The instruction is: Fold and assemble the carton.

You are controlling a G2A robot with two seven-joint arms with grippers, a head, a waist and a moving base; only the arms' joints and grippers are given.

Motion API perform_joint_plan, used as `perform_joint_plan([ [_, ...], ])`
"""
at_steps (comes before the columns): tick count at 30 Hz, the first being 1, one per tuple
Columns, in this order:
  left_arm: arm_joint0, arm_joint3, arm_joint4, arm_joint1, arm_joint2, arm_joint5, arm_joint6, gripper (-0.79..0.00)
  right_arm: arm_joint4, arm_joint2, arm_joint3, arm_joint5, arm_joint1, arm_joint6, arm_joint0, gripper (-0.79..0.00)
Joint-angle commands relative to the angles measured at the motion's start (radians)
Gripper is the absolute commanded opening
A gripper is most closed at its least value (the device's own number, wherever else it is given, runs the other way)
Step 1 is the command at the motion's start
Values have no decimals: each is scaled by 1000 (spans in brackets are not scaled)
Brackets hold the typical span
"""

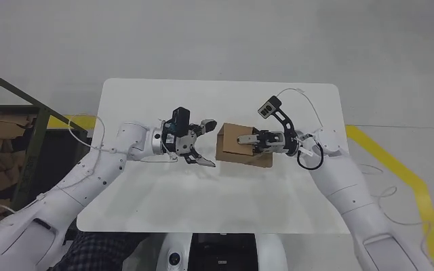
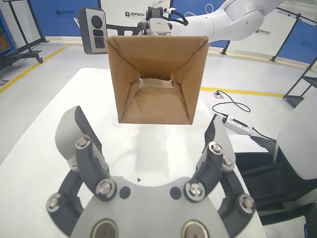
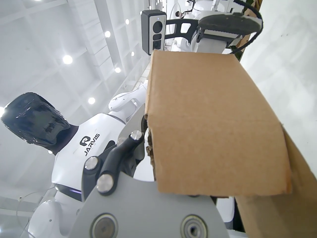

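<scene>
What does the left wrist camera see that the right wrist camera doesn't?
Left wrist view: the hollow inside of the brown cardboard carton, down to the folded flaps at its far end, with a gap between them. Right wrist view: the carton's plain closed outer wall, seen close up from the side where the right gripper holds it. Both: the carton itself, the open left gripper and the white table.

White rounded arms (image 1: 88, 177) carry black wrist cables (image 2: 178, 17); the left gripper (image 2: 146, 120) shows silver screws (image 2: 106, 187) and black, possibly rubber, pads (image 2: 86, 127).
</scene>
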Motion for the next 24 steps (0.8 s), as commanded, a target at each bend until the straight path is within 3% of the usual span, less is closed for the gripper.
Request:
perform_joint_plan([
  [1, -21, 5, -24, 0, 31, 0, 3, 0, -6, -2, -2, -6, -1, -3, -2, -785],
  [10, -104, 38, -171, -8, 150, 0, -70, 0, -12, -5, -16, -35, -6, -25, -21, -785],
  [18, -140, 47, -227, -12, 194, 0, -133, 0, -20, 2, -27, -39, -7, -38, -29, -785],
  [21, -141, 46, -216, -11, 197, 0, -131, -148, -22, 4, -30, -38, -8, -42, -31, -785],
  [24, -138, 46, -205, -10, 198, 0, -125, -194, -24, 5, -32, -38, -9, -45, -32, -785],
])
